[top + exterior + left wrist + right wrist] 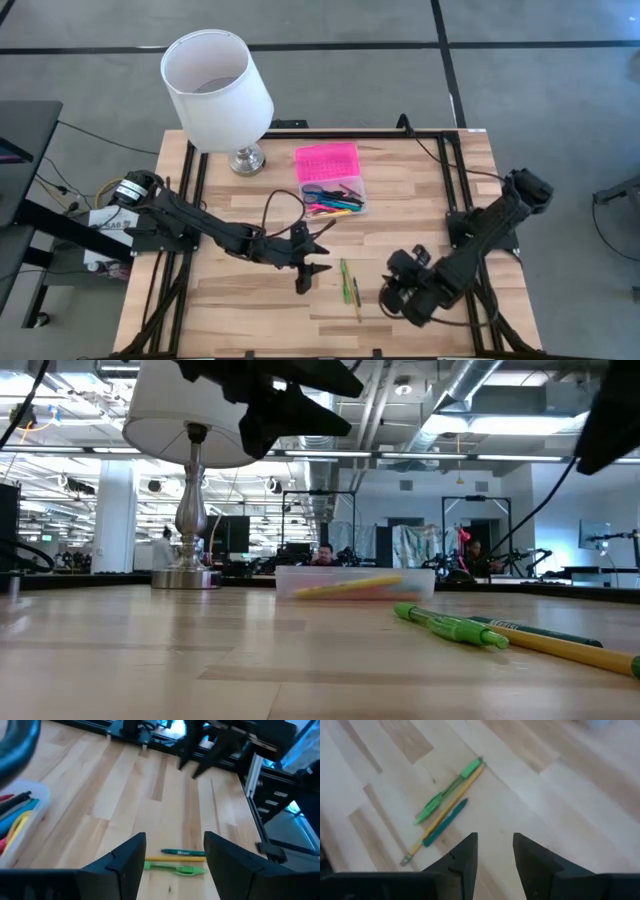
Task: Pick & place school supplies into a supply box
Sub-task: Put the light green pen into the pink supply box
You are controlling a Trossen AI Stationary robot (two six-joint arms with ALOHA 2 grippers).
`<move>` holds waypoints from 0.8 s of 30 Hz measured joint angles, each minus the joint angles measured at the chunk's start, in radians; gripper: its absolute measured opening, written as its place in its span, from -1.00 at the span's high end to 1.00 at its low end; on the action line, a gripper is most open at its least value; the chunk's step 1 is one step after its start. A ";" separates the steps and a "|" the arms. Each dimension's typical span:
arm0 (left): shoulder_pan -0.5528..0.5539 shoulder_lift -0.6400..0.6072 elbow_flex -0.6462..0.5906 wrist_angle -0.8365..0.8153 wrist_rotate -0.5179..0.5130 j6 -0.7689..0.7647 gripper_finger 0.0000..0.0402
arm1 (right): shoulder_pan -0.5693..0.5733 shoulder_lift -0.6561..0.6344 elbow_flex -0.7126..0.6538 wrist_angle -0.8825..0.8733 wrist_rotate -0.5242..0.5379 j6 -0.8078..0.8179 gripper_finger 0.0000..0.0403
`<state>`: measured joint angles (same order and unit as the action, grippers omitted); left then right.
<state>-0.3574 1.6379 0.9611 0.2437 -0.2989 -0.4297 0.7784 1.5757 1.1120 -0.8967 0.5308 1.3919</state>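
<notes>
From above I saw a pale wooden table [240,290] with both dark arms reaching in toward three writing tools that lay loose near its front middle: a green pen [345,279], a yellow pencil [356,300] and a dark teal pen [445,822], packed close side by side. The left gripper [306,277] hung just beside them with its fingers spread wide and nothing between them; the right gripper [392,290] hovered on their other side, its fingers parted by a narrower gap and likewise empty. The supply box [333,180] sat well apart, farther back near a white table lamp [220,90], its pink lid [326,160] folded open and its clear tray already holding a jumble of colored pens. I judged the step in hand to be the approach to one of the last loose items (most supplies looked packed). The next move, I thought, called for lowering one claw squarely over a single pen without dragging its neighbors. From overhead the teal pen was hard to pick out, the tray's contents blurred together, but I could make out a pair of scissors among them.
</notes>
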 joint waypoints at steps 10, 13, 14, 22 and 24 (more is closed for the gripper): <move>0.008 0.000 0.000 0.047 -0.026 -0.029 0.03 | 0.075 0.000 -0.040 0.066 0.048 0.130 0.42; 0.003 0.000 0.000 0.057 -0.030 -0.055 0.03 | 0.085 0.000 -0.041 0.091 0.049 0.130 0.42; 0.000 0.000 0.000 0.057 -0.030 -0.058 0.03 | 0.085 0.000 -0.041 0.096 0.051 0.130 0.42; -0.030 0.108 0.018 0.148 0.000 0.048 0.03 | 0.080 0.000 -0.040 0.098 0.100 0.068 0.42; -0.027 0.163 0.036 0.143 0.019 0.046 0.03 | 0.074 0.000 -0.040 0.096 0.099 0.042 0.42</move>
<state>-0.3841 1.8009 0.9970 0.3864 -0.2795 -0.3836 0.8526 1.5760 1.0718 -0.8009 0.6300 1.4343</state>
